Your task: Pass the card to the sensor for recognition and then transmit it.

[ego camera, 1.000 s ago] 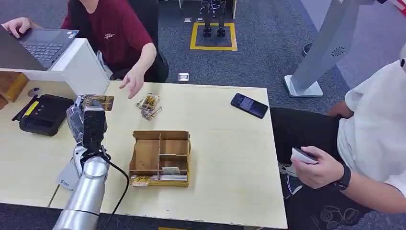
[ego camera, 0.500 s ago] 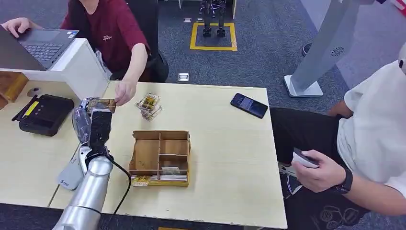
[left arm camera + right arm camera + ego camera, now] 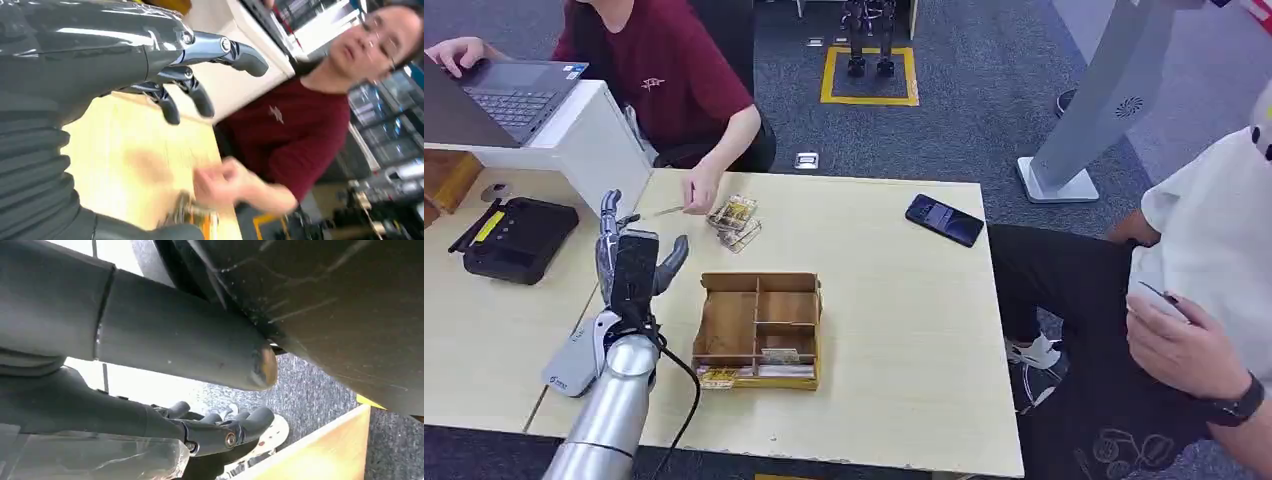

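You've got on the tables: 1 wooden divider box, 1 black phone, 1 black sensor unit, 1 laptop, 1 small card pile. Also 2 persons, 1 robot hand.

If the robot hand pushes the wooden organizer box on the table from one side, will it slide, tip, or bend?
The wooden organizer box probably slides rather than tips: it looks low and wide, flat on the table. It seems stiff, with thin board walls and dividers. It is likely light, holding only a few flat items, so it may skid easily.
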